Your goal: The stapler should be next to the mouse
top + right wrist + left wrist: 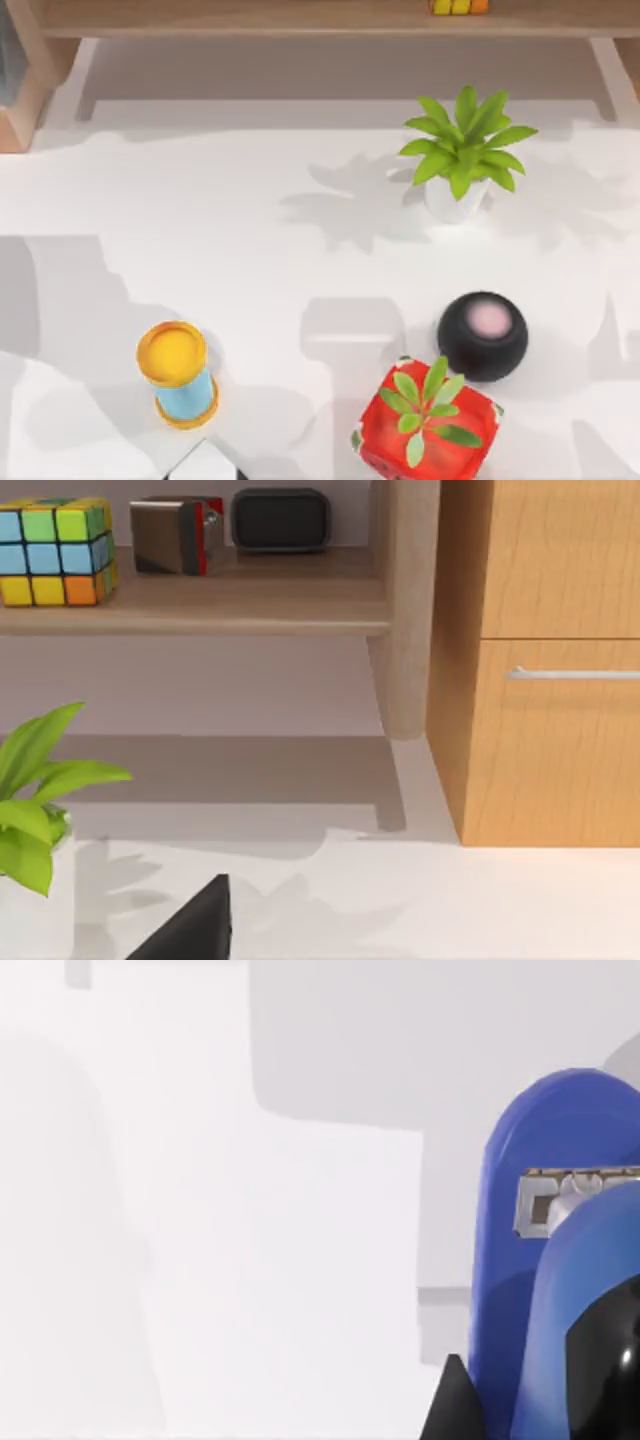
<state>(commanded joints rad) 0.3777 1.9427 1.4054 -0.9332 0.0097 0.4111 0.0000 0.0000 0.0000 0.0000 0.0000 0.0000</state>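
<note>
Glossy blue plastic stapler (560, 1260) with metal insert, matt white table (250, 250), wood-grain cabinet (550, 660).

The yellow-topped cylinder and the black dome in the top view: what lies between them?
Bare white table separates the cylinder and the dome in the top view.

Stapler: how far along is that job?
Nothing looks finished yet. The blue stapler looms close in the left wrist view, so a pickup seems in hand; whether it is gripped, I cannot tell. Left: setting it beside what may be the mouse, black and round.
</note>
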